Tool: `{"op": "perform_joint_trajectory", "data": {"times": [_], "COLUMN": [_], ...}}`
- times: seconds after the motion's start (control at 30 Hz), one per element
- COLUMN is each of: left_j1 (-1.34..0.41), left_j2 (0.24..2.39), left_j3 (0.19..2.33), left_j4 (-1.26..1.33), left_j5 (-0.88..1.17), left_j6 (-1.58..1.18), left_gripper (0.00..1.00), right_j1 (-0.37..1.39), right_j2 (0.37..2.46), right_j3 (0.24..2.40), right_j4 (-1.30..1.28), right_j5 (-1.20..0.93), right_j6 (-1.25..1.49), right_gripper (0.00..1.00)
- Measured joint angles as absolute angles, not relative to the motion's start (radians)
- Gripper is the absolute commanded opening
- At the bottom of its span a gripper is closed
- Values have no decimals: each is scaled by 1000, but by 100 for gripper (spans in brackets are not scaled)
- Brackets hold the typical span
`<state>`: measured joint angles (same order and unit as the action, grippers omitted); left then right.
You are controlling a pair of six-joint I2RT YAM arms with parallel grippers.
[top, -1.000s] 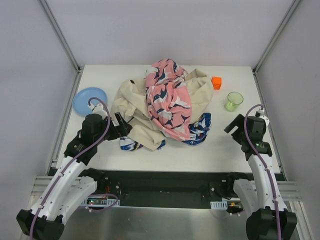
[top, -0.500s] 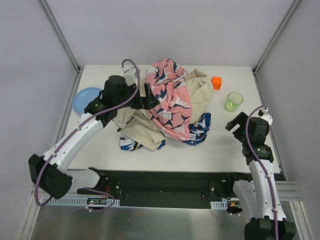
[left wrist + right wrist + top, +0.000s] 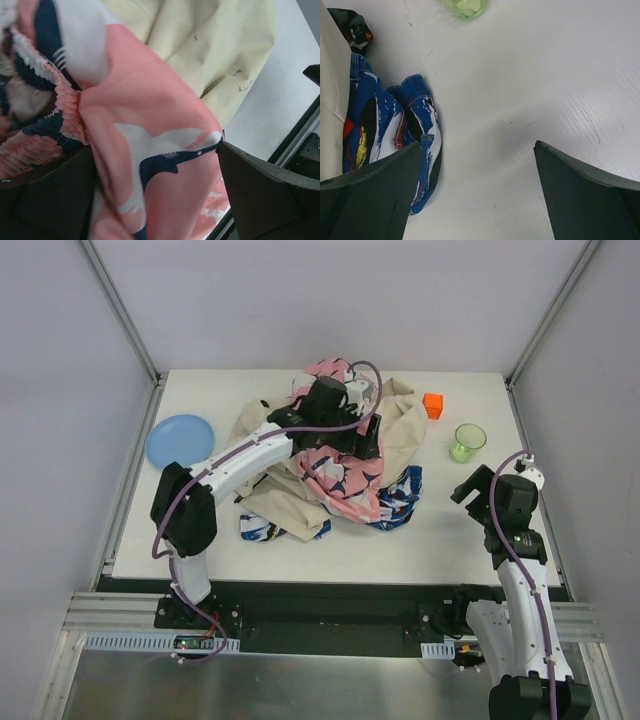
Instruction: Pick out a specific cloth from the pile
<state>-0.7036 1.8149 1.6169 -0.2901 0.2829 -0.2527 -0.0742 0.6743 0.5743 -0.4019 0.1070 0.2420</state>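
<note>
The pile (image 3: pixel 330 455) lies mid-table: a large beige cloth (image 3: pixel 402 425), a pink navy-patterned cloth (image 3: pixel 345 468) on top, and a blue-white patterned cloth (image 3: pixel 402 495) at its near edge. The plain red cloth is hidden; I see none of it. My left gripper (image 3: pixel 366 436) reaches over the top of the pile. In the left wrist view it (image 3: pixel 156 150) is open, with a fold of the pink cloth (image 3: pixel 165 115) between its fingers and the beige cloth (image 3: pixel 210 45) beyond. My right gripper (image 3: pixel 468 487) is open and empty above bare table, right of the blue-white cloth (image 3: pixel 417 130).
A green cup (image 3: pixel 467 442) stands at the right, also at the top of the right wrist view (image 3: pixel 465 6). An orange cube (image 3: pixel 432 405) sits behind it next to the beige cloth. A blue plate (image 3: pixel 180 440) lies at the left. The white table (image 3: pixel 480 530) ends near the arm bases.
My left arm has swung from the pile's left side across its top and now hangs over the pink cloth. The right arm has barely moved.
</note>
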Motion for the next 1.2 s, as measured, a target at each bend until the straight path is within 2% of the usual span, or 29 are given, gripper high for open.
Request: {"op": "perform_joint_trajectory", "data": {"times": [0.3, 0.5, 0.53, 0.57, 0.67, 0.97, 1.2], "left_j1": [-781, -840, -857, -875, -900, -913, -894], "left_j2": [2077, 2206, 2221, 2236, 2278, 2283, 2080], "left_j3": [1805, 1909, 1930, 1953, 2006, 2033, 1893], "left_j4": [-302, -339, -353, -369, -408, -443, -442], "left_j5": [267, 75, 30, -11, -77, -196, -248], "left_j6": [-299, -266, -249, -231, -192, -171, -171], "left_gripper": [99, 99, 87, 63, 0, 0, 0], "right_j1": [-74, -74, -74, -74, -74, -74, -74], "right_j2": [688, 686, 686, 686, 686, 685, 685], "right_j3": [574, 574, 574, 574, 574, 574, 574], "right_j4": [-401, -401, -400, -400, -400, -400, -397], "right_j5": [106, 105, 105, 104, 100, 90, 89], "right_j6": [234, 231, 231, 231, 229, 217, 196], "right_gripper": [96, 96, 96, 96, 96, 96, 95]}}
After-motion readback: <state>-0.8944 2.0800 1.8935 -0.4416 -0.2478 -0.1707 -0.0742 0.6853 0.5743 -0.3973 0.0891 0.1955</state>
